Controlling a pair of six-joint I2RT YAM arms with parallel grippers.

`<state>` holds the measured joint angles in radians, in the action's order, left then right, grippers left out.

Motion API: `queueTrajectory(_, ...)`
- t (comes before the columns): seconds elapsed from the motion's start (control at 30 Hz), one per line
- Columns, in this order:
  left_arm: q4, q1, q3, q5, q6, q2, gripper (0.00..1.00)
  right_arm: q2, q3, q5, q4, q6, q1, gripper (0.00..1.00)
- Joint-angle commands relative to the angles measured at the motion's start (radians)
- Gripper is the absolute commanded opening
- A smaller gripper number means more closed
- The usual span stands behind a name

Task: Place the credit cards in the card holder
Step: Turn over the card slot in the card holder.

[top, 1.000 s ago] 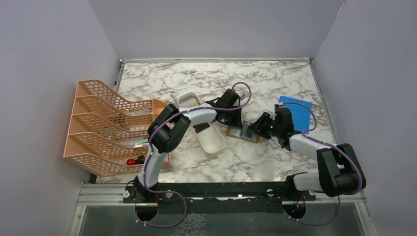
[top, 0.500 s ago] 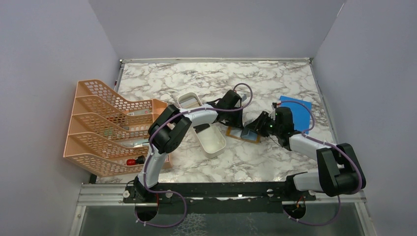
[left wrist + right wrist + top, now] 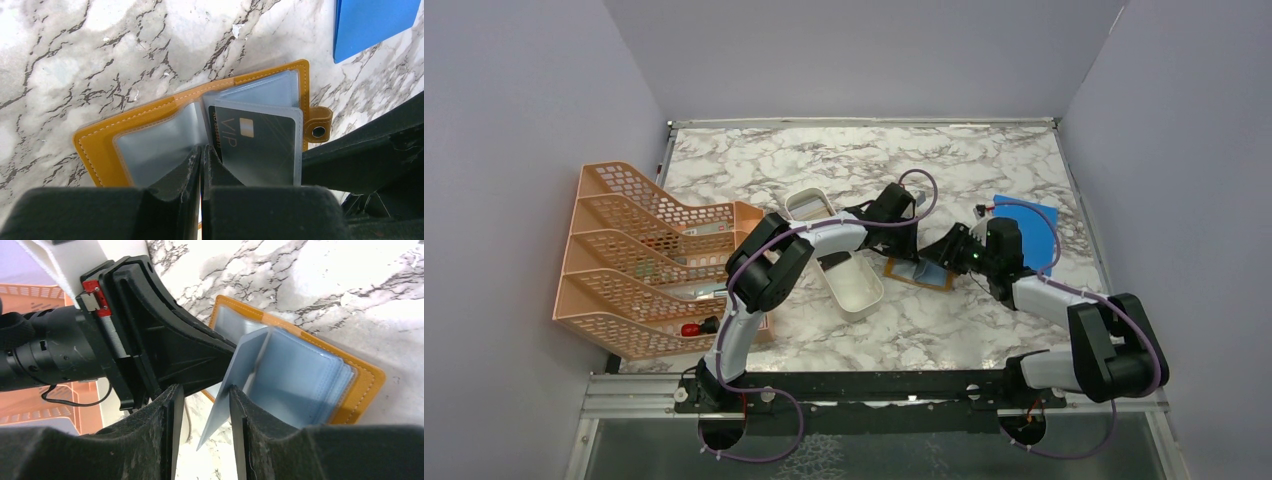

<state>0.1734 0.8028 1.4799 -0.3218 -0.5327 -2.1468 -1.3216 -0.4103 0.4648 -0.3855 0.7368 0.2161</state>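
The orange card holder (image 3: 135, 130) lies open on the marble, clear pockets up, with a black credit card (image 3: 260, 145) inside its right pocket. My left gripper (image 3: 202, 150) is shut, its tips pressing on the holder's middle fold. In the right wrist view a pale grey pocket leaf (image 3: 240, 375) stands tilted, its far edge at the holder's (image 3: 360, 385) other leaves. It leans on one finger of my right gripper (image 3: 202, 390), which is open, with a gap on the leaf's other side. From above, the left gripper (image 3: 902, 250) and right gripper (image 3: 940, 258) meet over the holder (image 3: 917, 273).
A blue flat sheet (image 3: 1030, 226) lies right of the holder. A white oblong tray (image 3: 852, 283) with a black card (image 3: 834, 260) in it sits to the left, its far end beyond the left arm. The peach mesh rack (image 3: 639, 260) fills the left edge.
The right gripper has edged slightly toward the far side over the holder, and the pale pocket leaf has tipped with it. The left gripper has stayed pressed on the holder.
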Motion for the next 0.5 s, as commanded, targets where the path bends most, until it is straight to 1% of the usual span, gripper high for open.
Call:
queueTrajectory(0.0, 0.021, 0.01, -0.002, -0.007, -0.004, -0.028, 0.07, -0.025, 0.015, 0.073, -0.107, 0.008, 0.002, 0.45)
queueTrajectory(0.17, 0.024, 0.01, 0.009, -0.012, -0.008, -0.01, 0.07, -0.053, 0.0, 0.134, -0.155, 0.029, 0.002, 0.51)
queueTrajectory(0.47, 0.011, -0.022, -0.001, 0.033, -0.064, 0.082, 0.12, -0.058, -0.017, 0.167, -0.164, 0.035, 0.002, 0.51)
